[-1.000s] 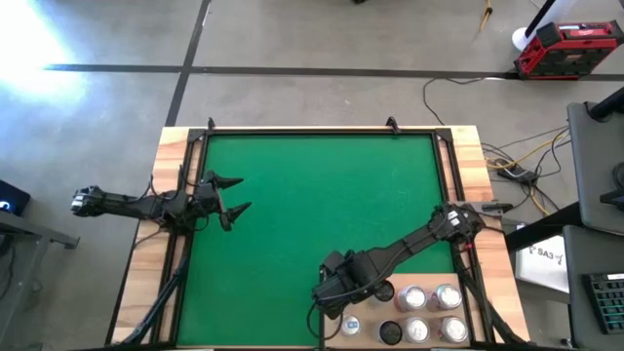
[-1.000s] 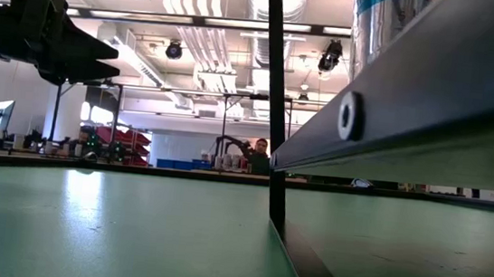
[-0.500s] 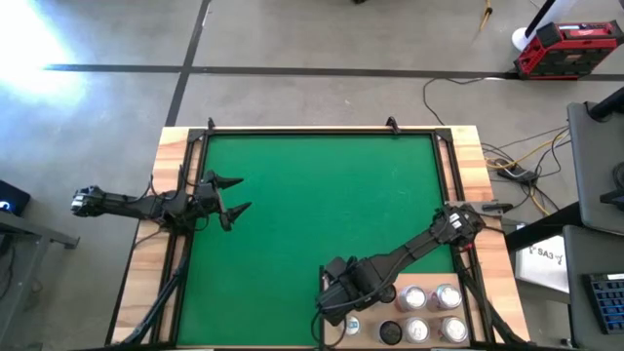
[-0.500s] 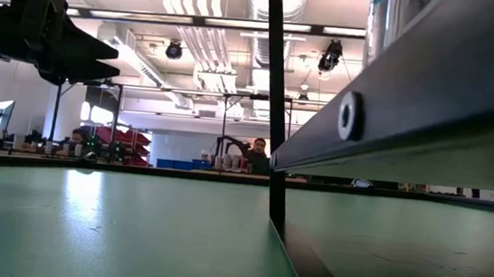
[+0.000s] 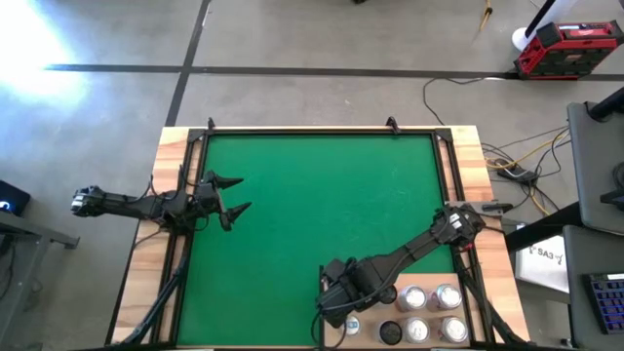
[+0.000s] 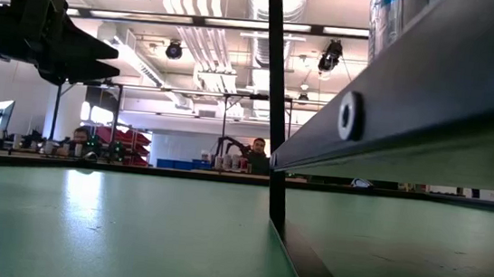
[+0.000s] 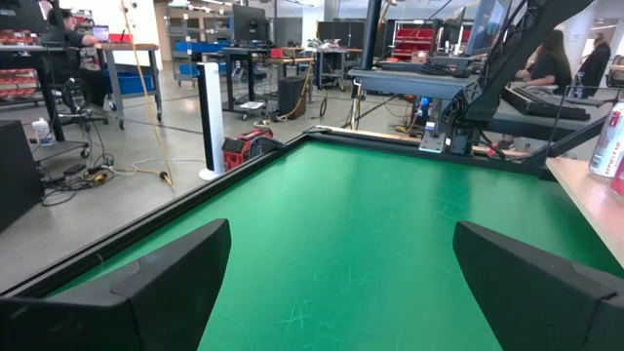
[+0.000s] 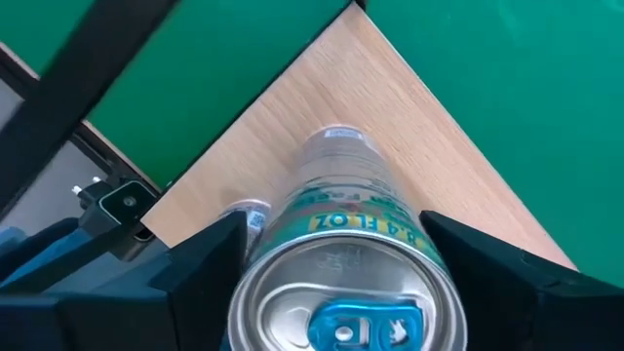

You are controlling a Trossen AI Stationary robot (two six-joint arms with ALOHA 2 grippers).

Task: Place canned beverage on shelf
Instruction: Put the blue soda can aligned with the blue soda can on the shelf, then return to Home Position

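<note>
The shelf (image 5: 375,283) is a pale wood panel with a dark edge at the table's near right corner; the low view shows its edge from below (image 6: 413,109). My right gripper (image 5: 343,314) is over the shelf's left part, opening around a silver can with a blue tab (image 8: 341,292). The can also shows in the high view (image 5: 352,327) and at the top of the low view (image 6: 396,7). My left gripper (image 5: 232,198) is open and empty above the mat's left side, and shows in its wrist view (image 7: 341,292). My right gripper is letting go of the can's upper side wall (image 8: 255,255) with its two fingers, one on each side, just below the rim. The fingers come from above, pointing down. The can stands upright over the shelf's wood; I cannot tell whether its base touches the shelf.
Several other cans (image 5: 429,312) stand in two rows on the shelf's right part, with a dark round one (image 5: 390,332) beside them. The green mat (image 5: 322,195) lies bare between the arms. A dark post (image 6: 273,105) stands at the shelf's corner.
My right gripper has carried the can a little toward the table's near edge, over the shelf. The can stays upright between the fingers.
</note>
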